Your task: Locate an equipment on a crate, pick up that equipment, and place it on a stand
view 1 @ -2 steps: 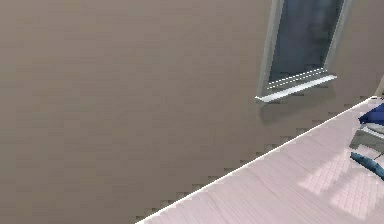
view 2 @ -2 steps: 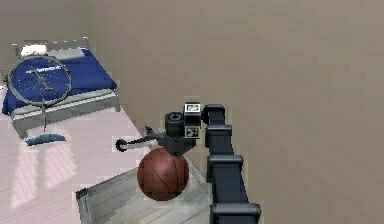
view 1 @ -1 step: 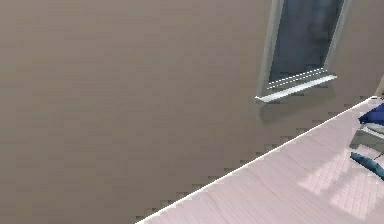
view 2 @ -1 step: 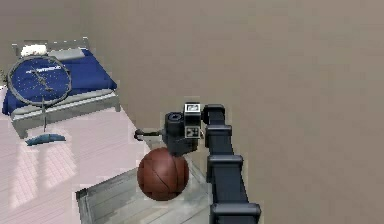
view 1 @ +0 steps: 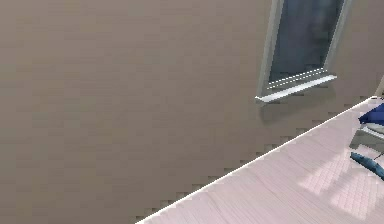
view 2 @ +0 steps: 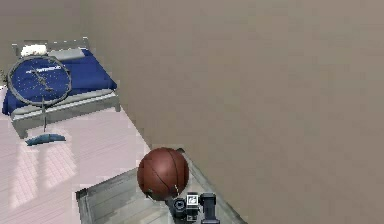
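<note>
The basketball [view 2: 163, 172] is probably light for its bulk, with a stiff, pebbled skin that grips fairly well. Being round and wide, it could roll away or squirt out of thin fingers. The safest hold looks to be level across its widest middle, not near the top. It rests on the grey slatted crate [view 2: 108, 196], just up and left of the fingers of the gripper [view 2: 182, 208] in the arm side view. Whether the two touch cannot be told, nor whether the fingers are grasping anything. The bed [view 2: 70, 80] stands well beyond the fingers.
</note>
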